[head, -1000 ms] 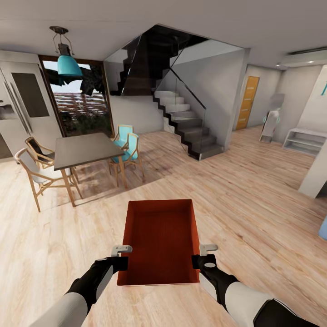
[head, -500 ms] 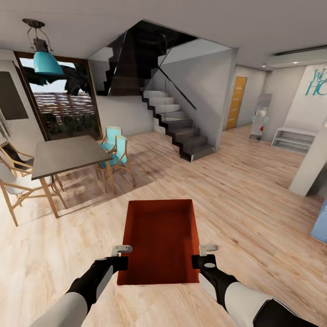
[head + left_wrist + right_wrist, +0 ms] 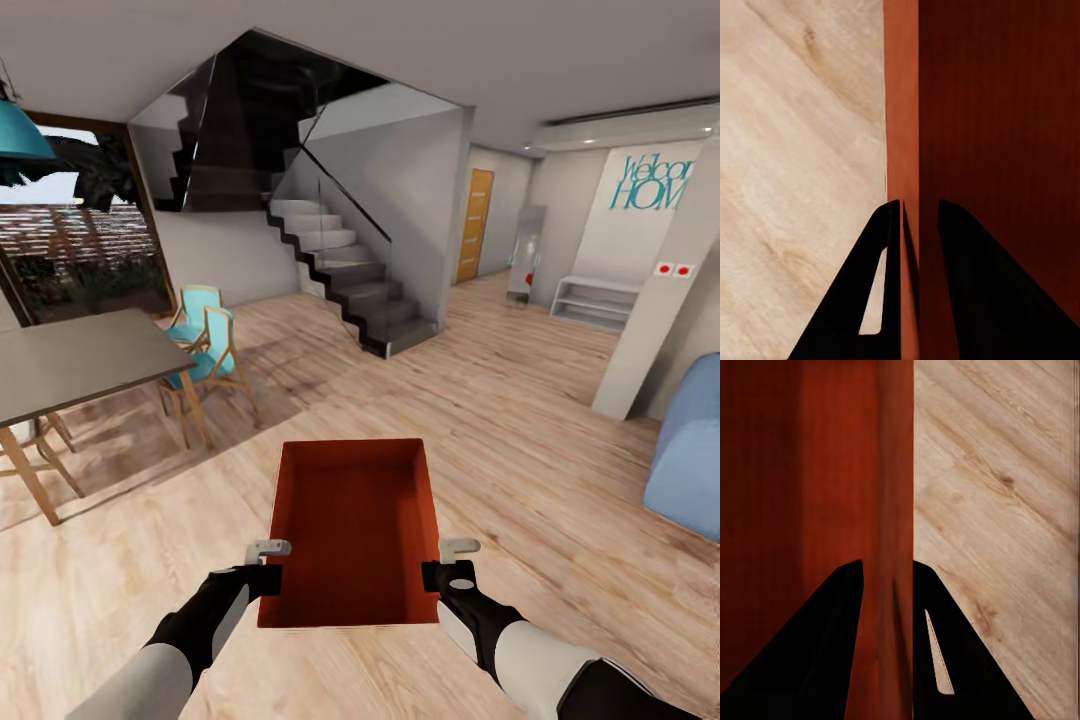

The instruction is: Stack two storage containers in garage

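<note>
Two pincers (image 3: pixel 268 566) (image 3: pixel 448 562) clamped on a smooth orange-red rectangular container's (image 3: pixel 352 530) thin walls.

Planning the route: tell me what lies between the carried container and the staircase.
Bare wood-plank floor lies between the storage container and the staircase, in the head view.

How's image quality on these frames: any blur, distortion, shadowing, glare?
Head view: sharp, wide-angle stretch toward the edges, soft shadows under the dining table, no glare on the storage container. Left wrist view: dark left gripper fingers astride the container wall, floor planks slightly soft. Right wrist view: right gripper in silhouette, container interior dim, floor evenly lit.
</note>
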Robot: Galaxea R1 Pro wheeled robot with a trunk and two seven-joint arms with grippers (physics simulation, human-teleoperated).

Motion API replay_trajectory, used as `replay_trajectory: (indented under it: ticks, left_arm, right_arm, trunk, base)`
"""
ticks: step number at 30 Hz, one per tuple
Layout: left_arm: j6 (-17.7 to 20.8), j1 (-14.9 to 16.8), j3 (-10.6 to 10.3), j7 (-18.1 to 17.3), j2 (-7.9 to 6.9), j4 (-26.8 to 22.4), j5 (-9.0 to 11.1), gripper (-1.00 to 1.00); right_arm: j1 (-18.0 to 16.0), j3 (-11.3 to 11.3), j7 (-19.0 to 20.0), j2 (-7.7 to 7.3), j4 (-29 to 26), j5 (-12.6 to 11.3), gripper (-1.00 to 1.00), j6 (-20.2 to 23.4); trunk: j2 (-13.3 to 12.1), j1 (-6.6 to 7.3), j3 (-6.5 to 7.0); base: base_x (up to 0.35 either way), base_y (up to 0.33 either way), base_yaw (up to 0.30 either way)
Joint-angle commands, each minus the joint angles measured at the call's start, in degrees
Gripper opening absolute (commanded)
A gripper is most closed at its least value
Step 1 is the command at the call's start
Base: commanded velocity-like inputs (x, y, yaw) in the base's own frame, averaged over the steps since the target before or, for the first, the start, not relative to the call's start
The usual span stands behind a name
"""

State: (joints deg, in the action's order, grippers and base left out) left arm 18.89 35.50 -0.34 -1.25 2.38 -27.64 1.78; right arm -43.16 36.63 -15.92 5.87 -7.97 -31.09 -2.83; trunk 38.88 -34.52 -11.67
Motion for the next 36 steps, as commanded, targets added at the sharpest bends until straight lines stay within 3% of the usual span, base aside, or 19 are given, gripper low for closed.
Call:
replay_trajectory:
  ticks: [1, 36]
  left_arm:
    - [0.36, 0.01, 0.44, 0.20, -0.01, -0.14, 0.06, -1.00]
    - [0.36, 0.01, 0.43, 0.20, -0.01, -0.14, 0.06, -1.00]
  right_arm:
    - [-0.08, -1.77, -1.66, 0.02, 0.06, -0.12, -1.00, -0.42]
    - [-0.08, -1.79, -1.66, 0.02, 0.08, -0.12, -1.00, -0.42]
  trunk:
    - [0.07, -0.05, -0.08]
    - [0.07, -0.05, -0.08]
  base:
    - [0.321, 0.000, -0.241]
    - [0.321, 0.000, -0.241]
